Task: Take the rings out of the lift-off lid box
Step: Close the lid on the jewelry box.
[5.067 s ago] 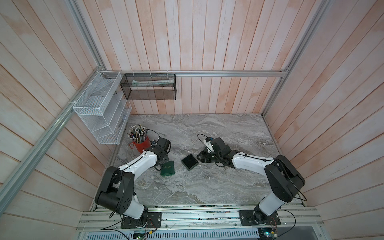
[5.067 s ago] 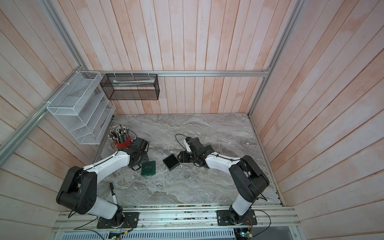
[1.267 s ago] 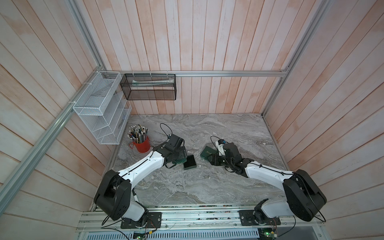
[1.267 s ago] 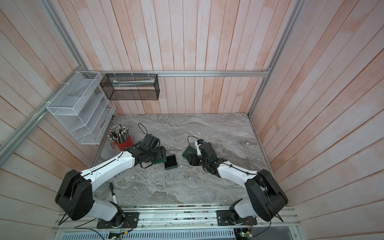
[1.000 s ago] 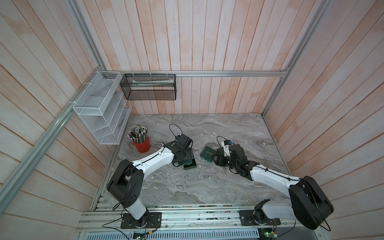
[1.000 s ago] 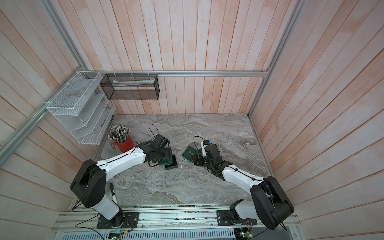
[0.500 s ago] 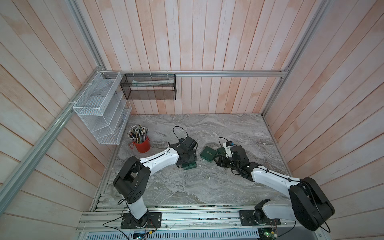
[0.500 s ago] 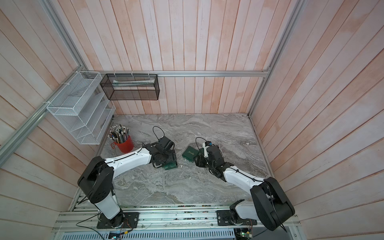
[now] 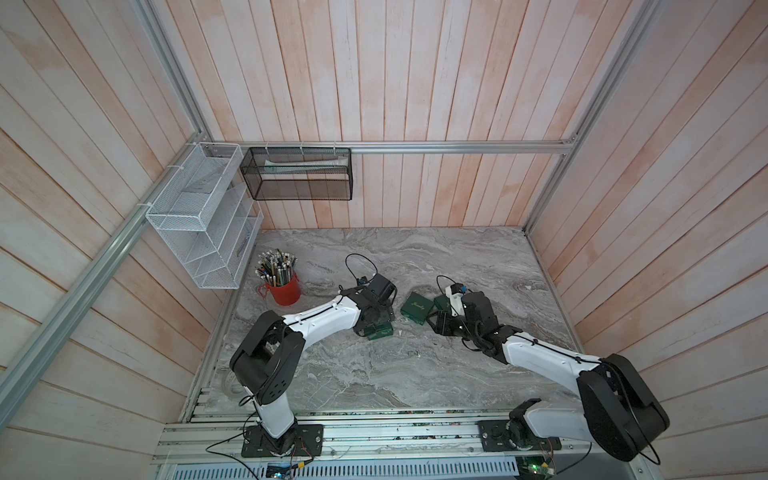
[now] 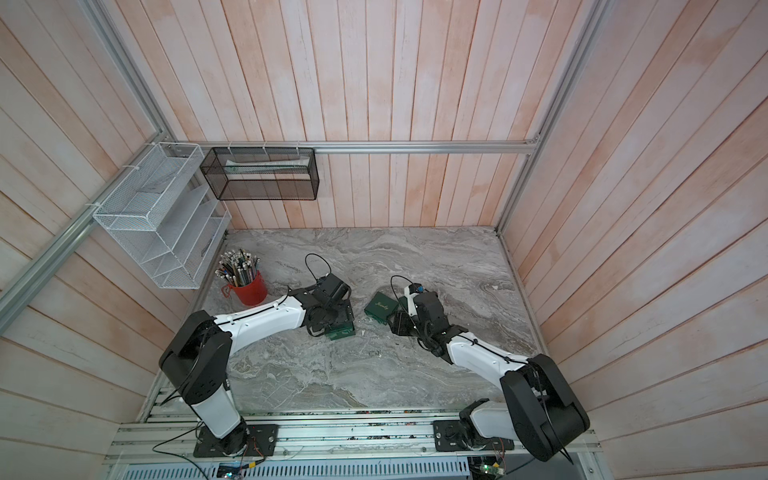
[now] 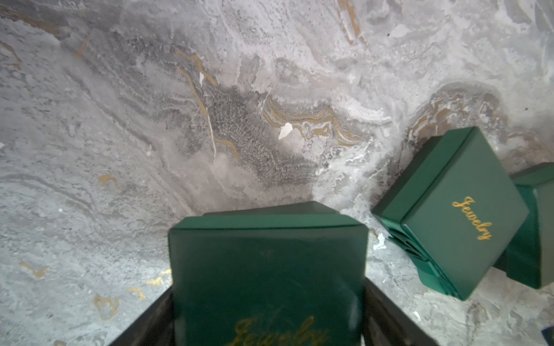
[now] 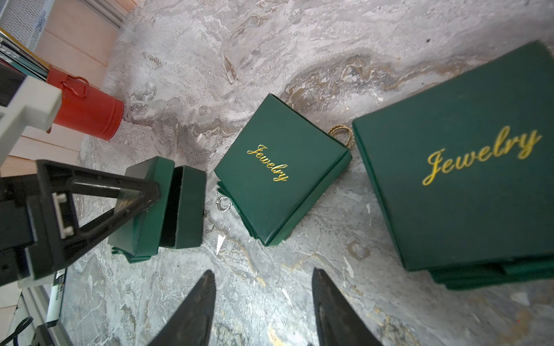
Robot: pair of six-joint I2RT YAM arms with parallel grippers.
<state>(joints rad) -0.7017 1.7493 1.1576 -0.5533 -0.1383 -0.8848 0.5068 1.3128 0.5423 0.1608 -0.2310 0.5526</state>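
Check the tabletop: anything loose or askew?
Yes. A small silver ring lies loose beside the middle green jewelry box, a gold ring at its opposite side; the smallest green box base is tipped on its side.

Gold script "Jewelry" shows on the middle green box (image 12: 281, 167), again on the large green box (image 12: 467, 155), and, half cut off, on the held green box (image 11: 266, 260).

A red cup (image 9: 286, 293) crammed with pencils (image 9: 276, 262) stands near the back left corner of the grey marbled surface (image 9: 374, 374), close to a hanging white wire rack (image 9: 199, 216). A black mesh basket (image 9: 299, 176) hangs from the back rail (image 9: 457, 146). A small white scrap (image 12: 220, 241) lies on the bare stone.
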